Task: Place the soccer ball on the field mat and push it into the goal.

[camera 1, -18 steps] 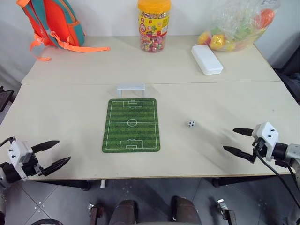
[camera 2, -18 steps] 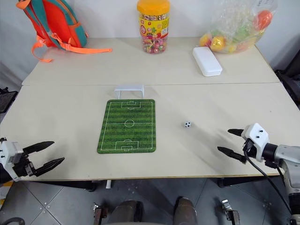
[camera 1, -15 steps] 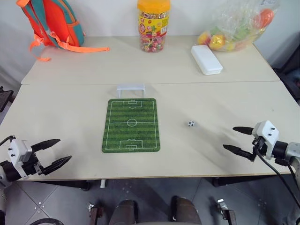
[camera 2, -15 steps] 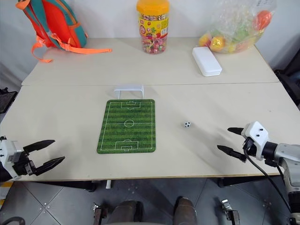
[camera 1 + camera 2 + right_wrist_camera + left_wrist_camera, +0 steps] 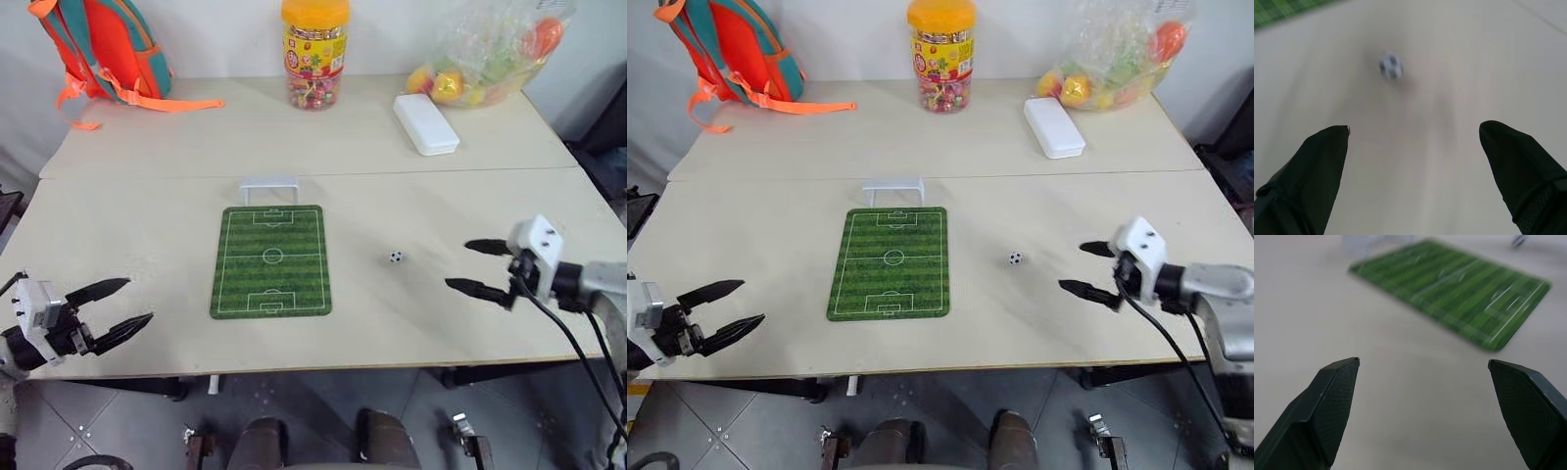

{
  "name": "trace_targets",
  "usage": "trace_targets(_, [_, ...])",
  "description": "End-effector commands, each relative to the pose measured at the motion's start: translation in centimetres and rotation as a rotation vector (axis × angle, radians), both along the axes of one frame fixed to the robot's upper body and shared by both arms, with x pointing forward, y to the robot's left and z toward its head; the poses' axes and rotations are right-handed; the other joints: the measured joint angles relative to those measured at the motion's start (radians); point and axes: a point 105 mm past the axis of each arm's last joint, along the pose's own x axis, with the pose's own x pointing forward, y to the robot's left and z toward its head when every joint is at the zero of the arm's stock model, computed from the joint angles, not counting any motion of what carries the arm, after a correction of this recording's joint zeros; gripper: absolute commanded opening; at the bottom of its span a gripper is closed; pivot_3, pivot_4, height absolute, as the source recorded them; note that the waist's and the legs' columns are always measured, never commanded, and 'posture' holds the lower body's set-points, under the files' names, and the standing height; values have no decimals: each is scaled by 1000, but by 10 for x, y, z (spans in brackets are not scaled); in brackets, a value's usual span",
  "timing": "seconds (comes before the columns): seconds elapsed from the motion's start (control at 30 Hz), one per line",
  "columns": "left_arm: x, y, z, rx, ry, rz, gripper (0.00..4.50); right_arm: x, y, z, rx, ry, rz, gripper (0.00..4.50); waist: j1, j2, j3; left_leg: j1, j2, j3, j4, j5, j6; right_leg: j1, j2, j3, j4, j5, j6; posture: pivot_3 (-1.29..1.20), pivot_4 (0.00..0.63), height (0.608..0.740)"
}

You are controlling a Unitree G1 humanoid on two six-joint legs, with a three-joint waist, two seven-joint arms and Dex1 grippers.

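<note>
The desk [image 5: 137, 235] is the largest thing here, pale, with the mat, goal and ball in its near half. At its far edge lie an orange backpack [image 5: 103, 49], a clear bag [image 5: 490, 54] of what look like toy fruits, red and yellow, a clear jar [image 5: 313, 54] with an orange lid packed with small coloured sweets, and a shut white box [image 5: 425, 124].

The mat [image 5: 271, 260] lies flat in the middle of the desk, and the goal [image 5: 269, 186] stands just beyond its far short edge, its mouth facing the pitch.

The right gripper [image 5: 478, 266] hangs low over the desk to the right, fingers spread wide and empty, pointing toward the ball [image 5: 395, 257]. The left gripper [image 5: 118, 305] sits at the near left edge, well apart from the mat, fingers likewise apart and holding nothing.

The ball rests on bare desk, right of the mat and near it, between mat and right gripper, touching neither. It is tiny and looks light, hard and smooth, so it will likely roll at a nudge or squirt out of an off-centre pinch. Best taken across its widest part, with the fingers closing squarely from both sides and the tips low to the desk.
</note>
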Motion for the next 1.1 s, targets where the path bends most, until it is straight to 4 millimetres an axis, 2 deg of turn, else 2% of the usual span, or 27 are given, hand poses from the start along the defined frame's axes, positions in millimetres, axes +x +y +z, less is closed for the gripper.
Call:
trace_targets(0.03, [-3, -3, 5, 22, -52, -57, 4500, 8, 12, 1, -9, -2, 39, 4461, 1, 0, 0, 0, 0, 0, 0, 0, 0, 0, 0, 0, 0, 0, 0, 0, 150, 740])
trace_targets(0.27, [1, -27, 6, 27, -67, -189, 4500, 32, 41, -13, -43, 38, 139, 4461, -1, 0, 0, 0, 0, 1, 1, -2, 1, -1, 0, 0, 1, 0, 0, 0, 150, 740])
trace_targets(0.6, [1, -36, 8, 31, -74, -212, 4500, 55, 55, -37, -73, 62, 166, 4461, -22, 0, 0, 0, 1, 2, 1, -2, 1, -1, 0, 0, 1, 0, 0, 0, 150, 740])
trace_targets(0.7, [0, -36, 9, 36, -76, -205, 4500, 57, 54, -47, -87, 77, 164, 3872, -28, 0, 0, 0, 1, 2, 1, -2, 1, -1, 0, 0, 1, 0, 0, 0, 150, 740])
trace_targets(0.97, [-1, -35, 10, 37, -79, -188, 4500, 64, 56, -45, -48, 43, 148, 1315, -31, 0, 0, 1, 1, 2, 3, -2, 1, -1, 1, 1, 3, 0, 0, 0, 150, 740])
trace_targets(1.03, [0, -36, 10, 32, -83, -183, 4500, 63, 56, -45, -47, 43, 153, 847, -31, 0, 0, 1, 1, 2, 3, -2, 1, -1, 1, 1, 3, 0, 0, 0, 150, 740])
trace_targets(1.1, [1, -37, 9, 30, -85, -182, 4500, 63, 56, -44, -46, 39, 156, 848, -30, 0, 0, 1, 1, 2, 3, -2, 1, -1, 1, 1, 3, 0, 0, 0, 150, 740])
